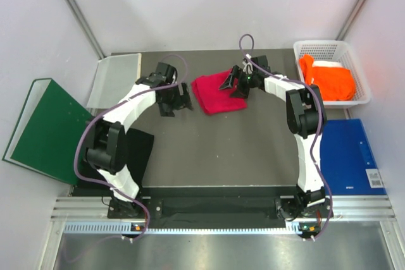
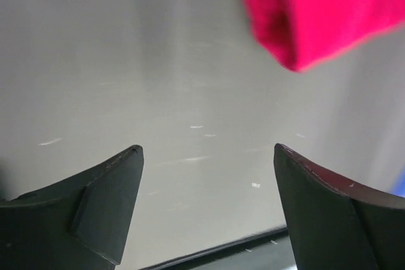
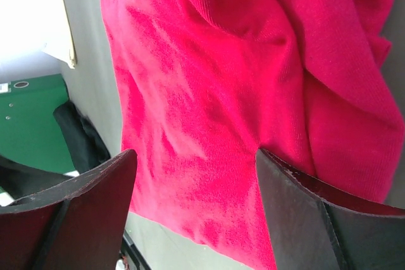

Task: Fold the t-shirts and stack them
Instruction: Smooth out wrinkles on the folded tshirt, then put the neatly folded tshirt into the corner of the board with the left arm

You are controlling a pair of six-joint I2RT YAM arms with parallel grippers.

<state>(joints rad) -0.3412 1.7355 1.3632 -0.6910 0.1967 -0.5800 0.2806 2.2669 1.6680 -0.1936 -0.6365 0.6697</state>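
Over the desk (image 1: 209,150), we are hovering the left gripper (image 1: 177,107) beside and the right gripper (image 1: 233,85) above the crimson-pink t-shirt (image 1: 215,96), both spread wide, empty.

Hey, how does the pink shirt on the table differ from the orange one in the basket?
The pink shirt lies on the dark table as a flat, roughly square fold; the orange shirt sits bunched in the white basket. The pink shirt is mid-table; the orange shirt is off at the far right. Both are plain soft cloth.
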